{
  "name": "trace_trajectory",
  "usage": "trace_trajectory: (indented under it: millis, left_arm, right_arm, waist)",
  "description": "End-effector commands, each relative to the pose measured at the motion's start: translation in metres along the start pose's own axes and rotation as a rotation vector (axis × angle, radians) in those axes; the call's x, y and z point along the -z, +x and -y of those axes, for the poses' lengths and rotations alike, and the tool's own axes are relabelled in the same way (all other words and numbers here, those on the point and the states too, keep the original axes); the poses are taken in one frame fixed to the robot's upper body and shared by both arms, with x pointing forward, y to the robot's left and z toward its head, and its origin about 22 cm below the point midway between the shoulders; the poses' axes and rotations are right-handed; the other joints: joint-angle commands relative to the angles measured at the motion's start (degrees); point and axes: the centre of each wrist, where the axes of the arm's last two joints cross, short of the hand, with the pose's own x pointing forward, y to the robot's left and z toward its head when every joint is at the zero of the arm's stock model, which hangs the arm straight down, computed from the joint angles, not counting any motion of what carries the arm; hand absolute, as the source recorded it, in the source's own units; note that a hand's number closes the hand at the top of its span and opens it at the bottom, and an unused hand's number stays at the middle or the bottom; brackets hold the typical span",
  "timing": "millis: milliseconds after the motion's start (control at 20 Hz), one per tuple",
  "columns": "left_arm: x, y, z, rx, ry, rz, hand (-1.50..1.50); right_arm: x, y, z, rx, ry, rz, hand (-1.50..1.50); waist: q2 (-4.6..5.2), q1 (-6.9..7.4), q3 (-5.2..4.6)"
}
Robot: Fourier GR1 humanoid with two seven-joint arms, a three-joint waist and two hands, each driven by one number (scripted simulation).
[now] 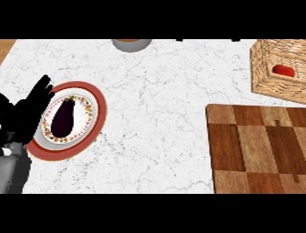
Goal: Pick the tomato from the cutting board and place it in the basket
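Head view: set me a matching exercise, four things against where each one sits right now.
Things:
1 tomato
2 eggplant
3 cutting board
4 left hand

Places:
A on the plate
B inside the basket
C left edge of the view, open
D lower right of the view

Pairs: 1-B, 2-A, 3-D, 4-C

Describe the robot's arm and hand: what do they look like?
Only the left arm shows: a rounded grey forearm with a small dark marking, ending in a black left hand with slim fingers and a thumb. No cables or sleeves visible.
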Motion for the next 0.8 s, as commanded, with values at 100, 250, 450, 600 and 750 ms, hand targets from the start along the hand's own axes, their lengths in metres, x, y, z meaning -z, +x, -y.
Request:
trace_trajectory:
  millis: [100, 250, 450, 600, 750]
  left_arm:
    - [0.001, -0.002, -0.013, 0.009, 0.008, -0.002, 0.0]
    - [-0.007, -0.024, -0.002, 0.0, -0.007, -0.01, 0.0]
    - [0.002, -0.006, -0.019, 0.001, 0.027, 0.014, 0.0]
    - [-0.004, -0.001, -0.011, -0.015, -0.004, 0.007, 0.0]
    - [-0.001, 0.003, -0.003, 0.001, -0.004, 0.01, 0.0]
  right_arm:
    - [0.017, -0.003, 0.066, 0.203, -0.127, -0.097, -1.5]
    - [0.002, -0.046, 0.121, 0.185, -0.102, -0.098, -1.5]
    - [-0.004, -0.055, 0.187, 0.167, -0.022, -0.121, -1.5]
    - [-0.011, -0.064, 0.218, 0.159, 0.064, -0.127, -1.5]
    - [-0.025, -0.073, 0.253, 0.118, 0.092, -0.148, -1.5]
  waist:
    - [0.09, -0.17, 0.01]
    - [0.0, -0.74, 0.02]
    - [0.02, -1.05, 0.04]
    - [0.28, 0.11, 0.15]
    - [0.36, 0.07, 0.23]
